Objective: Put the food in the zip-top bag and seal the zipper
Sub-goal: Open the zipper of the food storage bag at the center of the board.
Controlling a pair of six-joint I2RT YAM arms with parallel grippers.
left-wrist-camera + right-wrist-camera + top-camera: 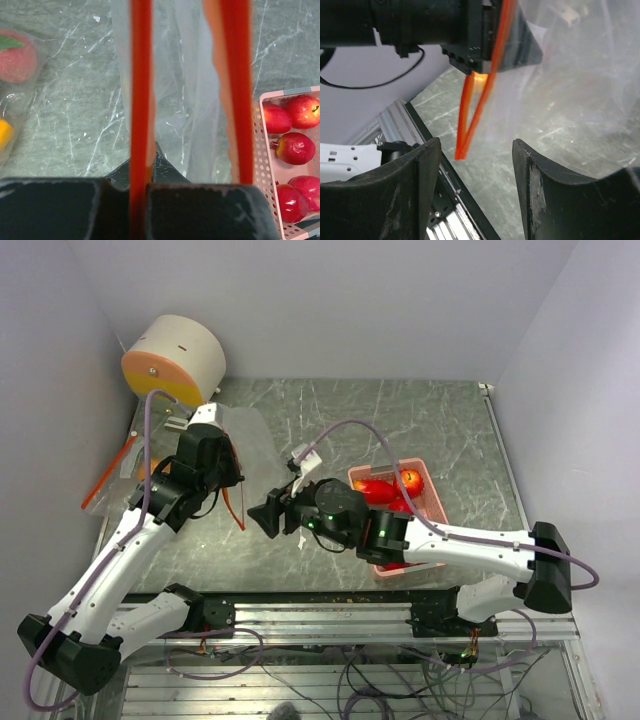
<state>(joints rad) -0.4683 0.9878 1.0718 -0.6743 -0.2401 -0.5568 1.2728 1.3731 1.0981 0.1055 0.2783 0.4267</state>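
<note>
The clear zip-top bag [255, 440] lies at the left of the table, and its orange zipper strip [140, 100] is lifted. My left gripper [142, 187] is shut on that strip, and the zipper's other side [237, 90] hangs free beside it. Inside another bag further left lie a pink peach [17, 57] and a yellow piece [4, 132]. Several red apples [295, 147] sit in the pink basket [432, 502]. My right gripper [475, 165] is open and holds nothing. It sits just short of the zipper's hanging end [470, 125], level with the left gripper [222, 465].
A cream and orange drum [175, 360] stands at the back left corner. Walls close in on the left, back and right. An aluminium rail [330, 610] runs along the table's near edge, below the right gripper [258, 515].
</note>
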